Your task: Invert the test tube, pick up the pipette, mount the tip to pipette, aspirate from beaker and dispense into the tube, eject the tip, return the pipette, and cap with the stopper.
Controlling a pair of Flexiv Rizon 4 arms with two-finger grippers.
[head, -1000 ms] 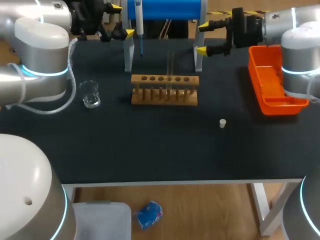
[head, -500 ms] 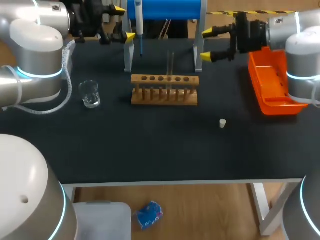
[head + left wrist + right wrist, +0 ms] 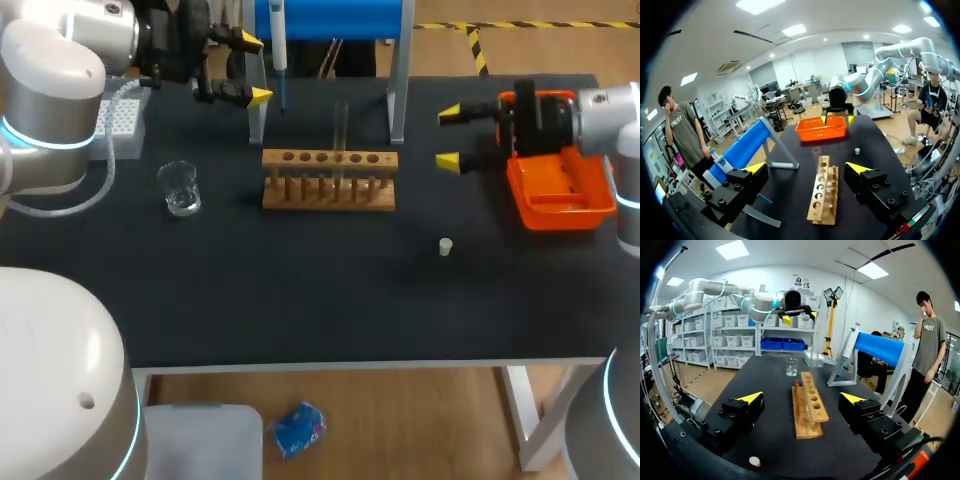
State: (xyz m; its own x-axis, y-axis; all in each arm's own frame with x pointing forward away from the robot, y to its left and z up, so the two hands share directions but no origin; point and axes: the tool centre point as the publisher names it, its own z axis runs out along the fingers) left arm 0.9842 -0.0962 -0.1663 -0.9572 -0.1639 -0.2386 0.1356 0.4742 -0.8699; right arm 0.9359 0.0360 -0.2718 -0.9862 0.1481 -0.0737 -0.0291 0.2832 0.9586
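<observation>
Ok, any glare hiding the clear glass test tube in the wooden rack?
Head view: no glare, the clear glass test tube shows faintly against the black table. Left wrist view: only its rim stands out. Right wrist view: I cannot pick it out.

The near half of the counter (image 3: 300,300) is open, with only a small stopper (image 3: 445,246) right of middle. Farther back the wooden rack (image 3: 329,180) and its upright tube (image 3: 341,125) bar the centre, the blue stand (image 3: 330,18) just behind; a beaker (image 3: 180,187) stands to the left, an orange tray (image 3: 560,190) to the right.
</observation>
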